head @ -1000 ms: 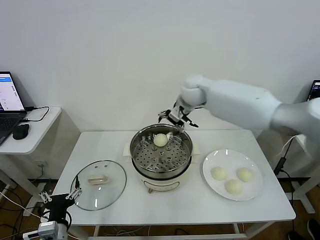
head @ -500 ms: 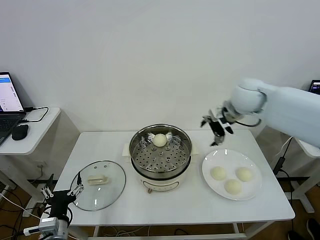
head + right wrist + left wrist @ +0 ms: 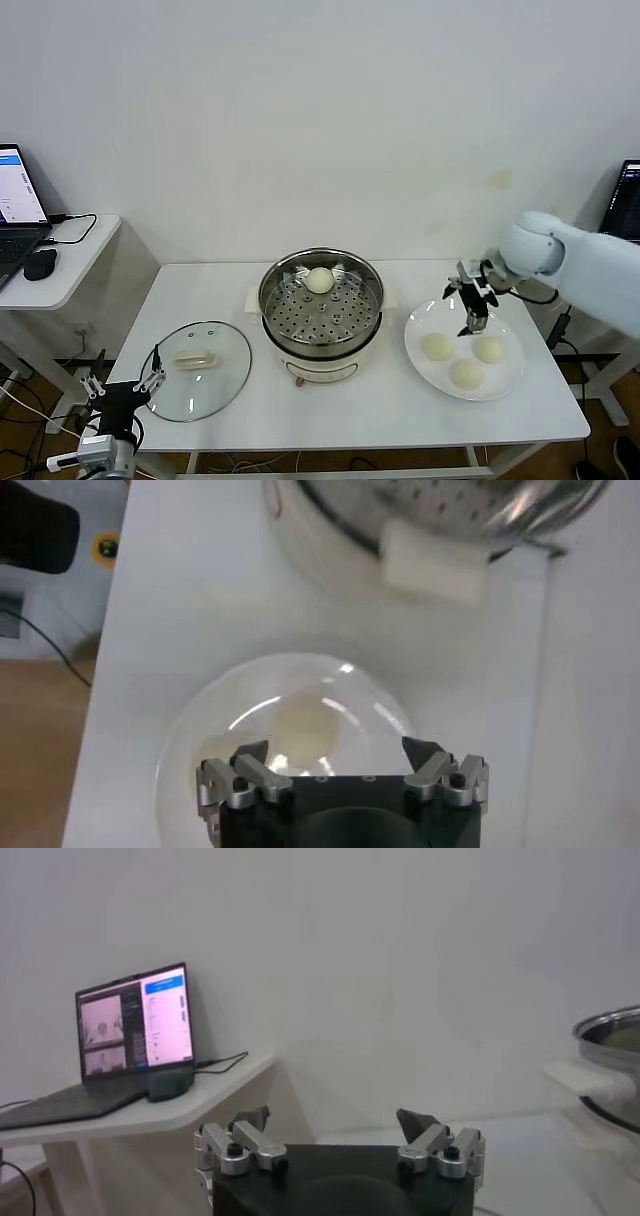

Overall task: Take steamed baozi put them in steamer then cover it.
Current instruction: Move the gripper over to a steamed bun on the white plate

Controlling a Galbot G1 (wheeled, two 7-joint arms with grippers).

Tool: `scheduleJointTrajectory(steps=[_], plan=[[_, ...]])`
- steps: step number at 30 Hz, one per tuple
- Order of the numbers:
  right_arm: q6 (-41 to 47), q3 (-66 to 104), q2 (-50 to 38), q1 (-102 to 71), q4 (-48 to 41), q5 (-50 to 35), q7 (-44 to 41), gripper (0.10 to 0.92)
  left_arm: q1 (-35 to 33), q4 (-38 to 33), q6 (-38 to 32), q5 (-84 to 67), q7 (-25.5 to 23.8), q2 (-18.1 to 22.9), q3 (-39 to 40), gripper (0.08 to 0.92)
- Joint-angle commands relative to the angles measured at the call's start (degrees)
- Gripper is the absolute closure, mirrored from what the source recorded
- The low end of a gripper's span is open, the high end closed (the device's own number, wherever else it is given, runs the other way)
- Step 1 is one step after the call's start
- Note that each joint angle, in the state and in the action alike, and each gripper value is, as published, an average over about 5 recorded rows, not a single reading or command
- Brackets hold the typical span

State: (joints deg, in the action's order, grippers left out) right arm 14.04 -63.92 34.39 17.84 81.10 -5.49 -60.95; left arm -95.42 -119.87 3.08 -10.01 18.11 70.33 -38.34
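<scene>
The steel steamer (image 3: 322, 312) stands mid-table on its cream base, with one baozi (image 3: 320, 280) on the perforated tray at the far side. Three more baozi (image 3: 437, 346) (image 3: 489, 349) (image 3: 467, 372) lie on the white plate (image 3: 414, 352) to its right. My right gripper (image 3: 469, 316) is open and empty, hovering over the plate's far part. In the right wrist view it (image 3: 335, 752) is above one baozi (image 3: 305, 725). The glass cover (image 3: 225, 385) lies flat on the table at the left, handle (image 3: 195, 358) up. My left gripper (image 3: 125, 384) is open and parked in the air by the table's front-left corner.
A side table at the far left holds a laptop (image 3: 135, 1028) and a mouse (image 3: 42, 262). The steamer's side handle (image 3: 432, 565) juts toward the plate. The steamer's rim (image 3: 612, 1038) shows in the left wrist view. Another screen's edge (image 3: 630, 185) shows at the far right.
My right gripper moved from the steamer's far rim to the right and down over the plate, empty. The baozi stays in the steamer. The left arm shifted only slightly.
</scene>
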Motion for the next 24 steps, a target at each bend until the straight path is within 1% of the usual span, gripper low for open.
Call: scheduleJointTrajectory(steps=[1,8,18,24], plan=[[-2.28,8.88,3.01,-12.49,-7.13,7.03,-0.14,0.202,-0.36,0.06,-0.07,0.01,0.01,0.18,-0.44,0.177],[-2.24,10.80,7.07,-15.48,-10.20,8.27,0.46,0.203,-0.61,0.20,-0.12,0.05,0.03,0.48,-0.91,0.177],[-2.54,11.76,9.37,-16.88,-12.71,10.70,1.17,0.203,-0.68,0.45,-0.26,0.17,0.07,0.79,-0.98,0.177],[-2.47,12.90,10.29,-18.45,-13.51,11.67,1.59,0.216,-0.67,0.50,-0.25,0.40,0.10,0.96,-0.82,0.177]])
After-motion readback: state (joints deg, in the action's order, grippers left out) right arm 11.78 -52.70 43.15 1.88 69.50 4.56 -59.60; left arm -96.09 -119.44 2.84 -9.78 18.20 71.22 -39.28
